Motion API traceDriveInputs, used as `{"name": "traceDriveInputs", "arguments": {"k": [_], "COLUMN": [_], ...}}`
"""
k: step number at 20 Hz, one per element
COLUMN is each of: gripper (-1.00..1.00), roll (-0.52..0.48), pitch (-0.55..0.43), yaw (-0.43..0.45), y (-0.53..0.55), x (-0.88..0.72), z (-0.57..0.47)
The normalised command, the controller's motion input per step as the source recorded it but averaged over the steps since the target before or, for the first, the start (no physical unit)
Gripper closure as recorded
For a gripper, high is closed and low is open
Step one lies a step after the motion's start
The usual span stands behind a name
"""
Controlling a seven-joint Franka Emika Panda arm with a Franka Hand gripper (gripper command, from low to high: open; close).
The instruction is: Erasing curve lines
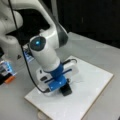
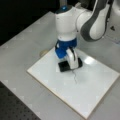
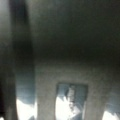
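Curve lines [image 2: 75,76]: one short dark squiggle is showing on the one white board [image 2: 100,85], just near of the black eraser block [image 2: 65,65]. One gripper [image 2: 70,62] is gripping that block, pressing it on the board.

Claw [image 2: 70,65] low, wrist pointing downward

A robotics lab is suggested: grey table [image 2: 22,50] w/ perforated optical breadboard [image 2: 15,110] at a front view's bottom left, dark backdrop.
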Motion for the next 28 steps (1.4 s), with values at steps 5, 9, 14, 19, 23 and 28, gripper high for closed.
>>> {"name": "traceDriveInputs", "arguments": {"k": [5,9,14,19,23,28], "gripper": [1.0,1.0,1.0,1.0,1.0,1.0], "roll": [0.075,0.086,0.087,0.102,0.112,0.118], "pitch": [-0.109,-0.096,-0.079,-0.073,-0.048,-0.024], "yaw": [-0.061,-0.072,-0.079,-0.082,-0.069,-0.052], "y": [0.05,0.13,0.19,0.16,0.1,0.12], "x": [-0.01,0.02,0.05,0.1,0.12,0.16], "z": [-0.32,-0.34,-0.36,-0.4,-0.41,-0.41]}}
